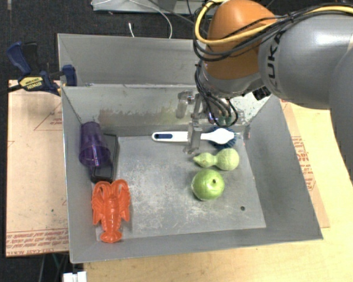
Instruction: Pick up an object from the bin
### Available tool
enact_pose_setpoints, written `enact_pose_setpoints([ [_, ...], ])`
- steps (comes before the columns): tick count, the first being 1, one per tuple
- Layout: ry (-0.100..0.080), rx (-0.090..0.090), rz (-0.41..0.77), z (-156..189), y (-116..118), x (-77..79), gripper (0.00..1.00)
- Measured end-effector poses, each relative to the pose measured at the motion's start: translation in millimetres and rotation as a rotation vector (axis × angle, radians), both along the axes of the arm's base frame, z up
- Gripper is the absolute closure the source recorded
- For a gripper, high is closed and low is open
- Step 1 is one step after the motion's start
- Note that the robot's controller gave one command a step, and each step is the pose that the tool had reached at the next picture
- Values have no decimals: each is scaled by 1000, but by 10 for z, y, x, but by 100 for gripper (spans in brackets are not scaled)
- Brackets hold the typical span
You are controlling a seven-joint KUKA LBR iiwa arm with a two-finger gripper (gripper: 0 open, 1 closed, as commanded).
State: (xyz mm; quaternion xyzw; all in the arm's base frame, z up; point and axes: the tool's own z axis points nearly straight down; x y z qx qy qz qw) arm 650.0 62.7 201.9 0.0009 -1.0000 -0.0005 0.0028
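Several loose things lie apart on the floor of the grey bin (165, 219). The hand (195, 141) hangs low near the far right part of the floor, under the arm's orange wrist cover. Its tip stands at the middle of a white utensil with a blue-edged handle (169, 137), which lies flat and crosswise with its handle pointing left. I cannot tell how far the hand is open, nor whether it grips or only touches the utensil. Just in front of the hand lies a pale green pear (219, 159) on its side, and close in front of that a round green apple (207, 185). Well apart, along the left wall, a purple cup (92, 144) lies beside a black block (106, 160), with an orange toy lobster (110, 209) nearer the front.
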Motion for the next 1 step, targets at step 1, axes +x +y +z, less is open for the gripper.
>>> enact_pose_setpoints([
  [1, -8, 0, -2, 47, -5, 17, 0],
])
